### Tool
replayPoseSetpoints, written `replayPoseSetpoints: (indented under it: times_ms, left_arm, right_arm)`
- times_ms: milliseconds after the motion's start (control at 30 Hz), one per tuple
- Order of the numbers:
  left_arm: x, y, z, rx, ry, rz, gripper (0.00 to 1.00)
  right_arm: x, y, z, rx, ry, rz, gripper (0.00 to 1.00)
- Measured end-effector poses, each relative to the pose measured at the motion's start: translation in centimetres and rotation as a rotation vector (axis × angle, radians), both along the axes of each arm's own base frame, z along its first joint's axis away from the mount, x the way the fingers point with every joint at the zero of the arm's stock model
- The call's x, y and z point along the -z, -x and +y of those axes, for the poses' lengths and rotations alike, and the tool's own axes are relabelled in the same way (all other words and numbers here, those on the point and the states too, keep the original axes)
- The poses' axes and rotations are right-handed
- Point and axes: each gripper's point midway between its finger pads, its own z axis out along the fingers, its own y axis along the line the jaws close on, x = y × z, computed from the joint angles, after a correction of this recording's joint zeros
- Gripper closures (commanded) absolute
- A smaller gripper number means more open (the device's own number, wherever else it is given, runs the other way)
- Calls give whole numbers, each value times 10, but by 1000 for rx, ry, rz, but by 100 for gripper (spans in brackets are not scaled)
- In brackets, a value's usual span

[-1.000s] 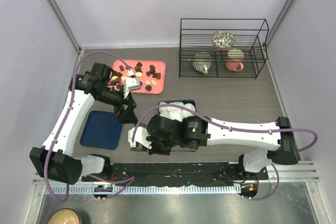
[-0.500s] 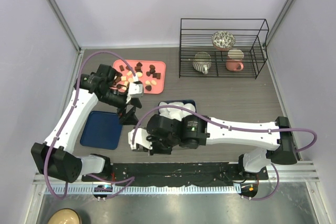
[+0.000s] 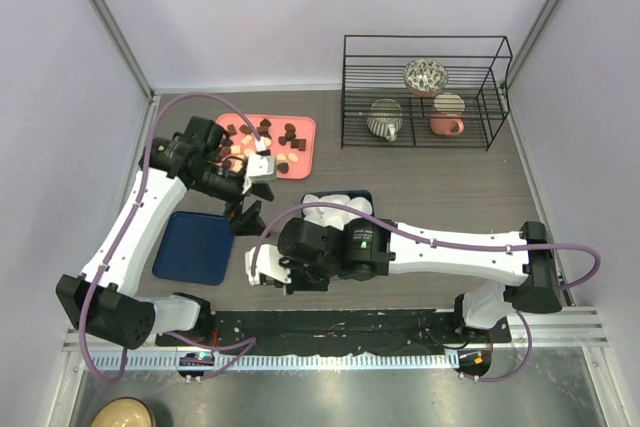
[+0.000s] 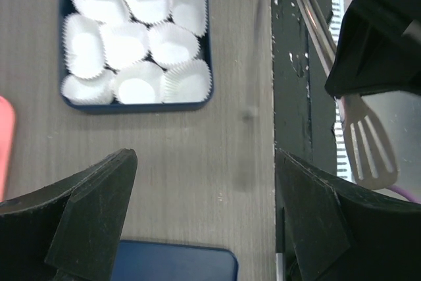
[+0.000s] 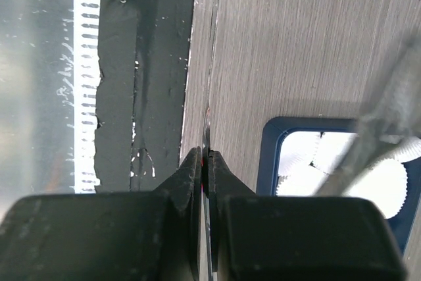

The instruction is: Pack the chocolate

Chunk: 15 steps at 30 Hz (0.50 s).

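**Left claw (image 4: 204, 159) wide and empty over the desk (image 4: 197, 143); right claw (image 5: 202, 157) clamped on the spatula (image 4: 368, 153).**

My left claw's fingers (image 4: 85, 215) stand far apart with nothing between them. They hang above bare desk between the blue tray (image 4: 135, 105) of white paper cups (image 4: 141, 37) and the flat blue tray (image 4: 171, 262). Compared with one second ago, the top view shows this claw has barely moved. My right claw is closed tight on the thin metal spatula, seen edge-on from the wrist, near the desk's front edge; its position has barely changed. The chocolate (image 3: 289, 133) lies scattered on the pink tray at the far left of the desk, touched by neither claw.
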Motion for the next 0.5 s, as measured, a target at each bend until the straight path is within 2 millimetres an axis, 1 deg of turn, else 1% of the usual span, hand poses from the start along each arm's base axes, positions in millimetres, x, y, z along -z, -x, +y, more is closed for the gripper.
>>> replayPoseSetpoints:
  times_ms: [133, 233, 400, 500]
  left_arm:
    - [-27, -8, -4, -24, 31, -42, 5]
    - [-36, -8, -7, -32, 53, -43, 4]
    - [-37, -6, -9, -38, 64, -17, 4]
    - [-30, -3, -8, -36, 61, 10, 4]
  right_arm:
    - [5, -4, 0, 8, 19, -19, 99]
    - [6, -7, 0, 12, 25, -34, 99]
    - [6, -12, -1, 22, 29, -55, 99]
    - [6, -16, -2, 34, 32, -72, 99]
